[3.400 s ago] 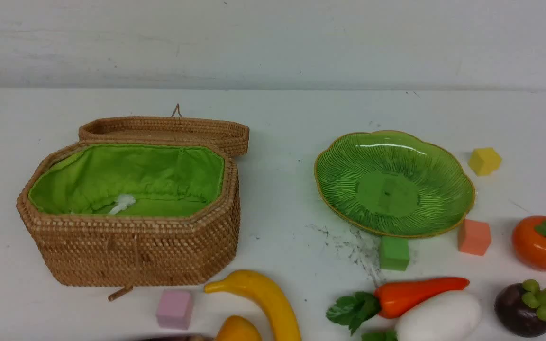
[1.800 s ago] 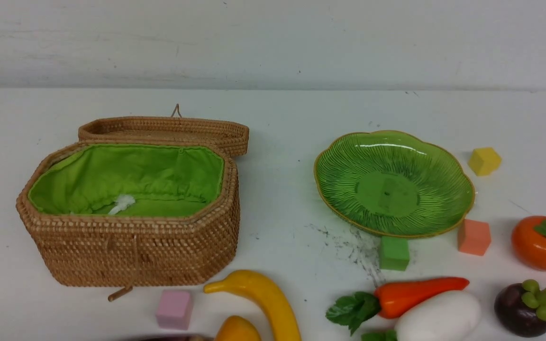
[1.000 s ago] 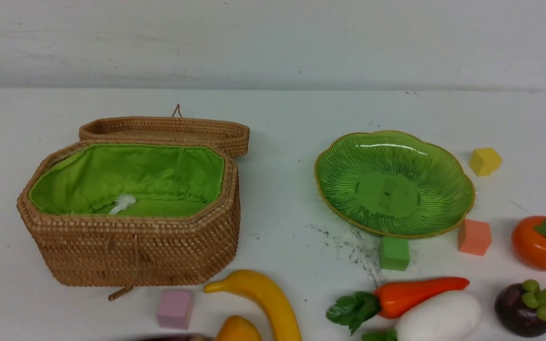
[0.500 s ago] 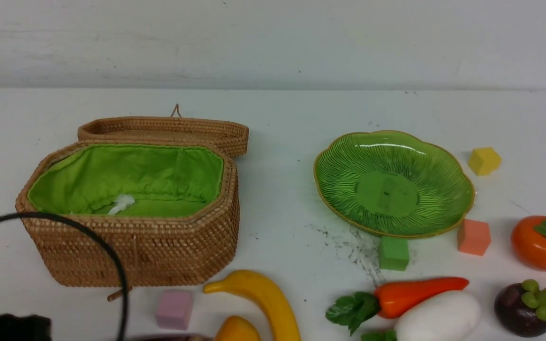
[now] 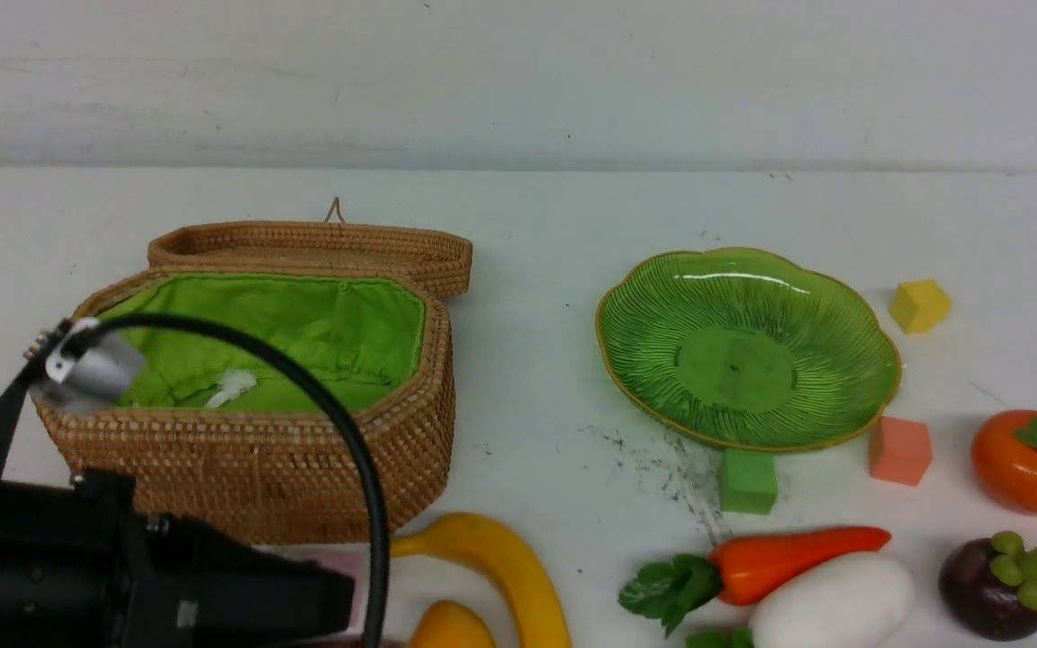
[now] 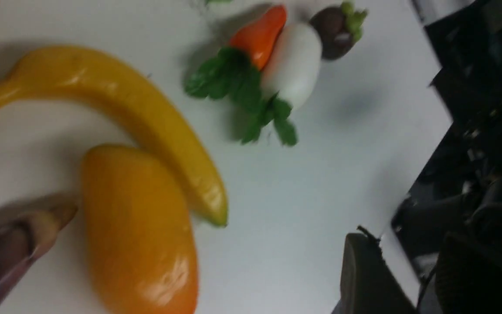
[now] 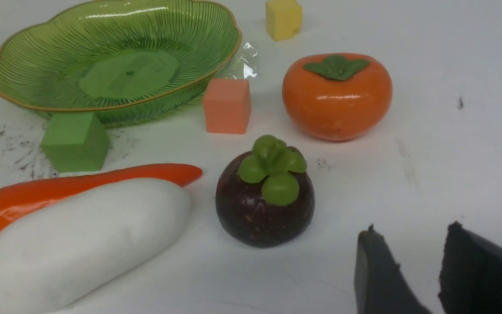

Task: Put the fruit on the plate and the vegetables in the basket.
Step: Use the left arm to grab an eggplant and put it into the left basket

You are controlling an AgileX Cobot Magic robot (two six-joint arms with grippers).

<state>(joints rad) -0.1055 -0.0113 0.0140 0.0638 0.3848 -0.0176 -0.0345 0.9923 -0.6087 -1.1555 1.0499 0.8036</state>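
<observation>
The open wicker basket [image 5: 302, 477] with green lining stands at the left and the empty green plate [image 5: 798, 297] at the right. Along the near edge lie the banana [image 5: 505, 562], mango [image 5: 451, 627], carrot [image 5: 789, 553], white radish [image 5: 834, 598], mangosteen [image 5: 991, 585] and persimmon [image 5: 1027, 463]. My left arm [image 5: 122, 585] reaches in front of the basket. The left gripper [image 6: 405, 244] is open and holds nothing, off to the side of the mango [image 6: 140, 231] and banana [image 6: 116, 104]. Near the mangosteen [image 7: 264, 196], the right gripper [image 7: 412, 229] is open over bare table.
The basket lid [image 5: 311, 243] lies open behind it. Foam cubes sit around the plate: yellow [image 5: 919, 306], salmon [image 5: 900, 450] and green [image 5: 748, 481]. A purple thing with a tan stem [image 6: 2, 257] lies beside the mango. The table's near edge [image 6: 408, 187] runs close to the left gripper.
My left arm and its black cable have come into the front view from the lower left, now covering the basket's front corner and the pink cube. No object has moved.
</observation>
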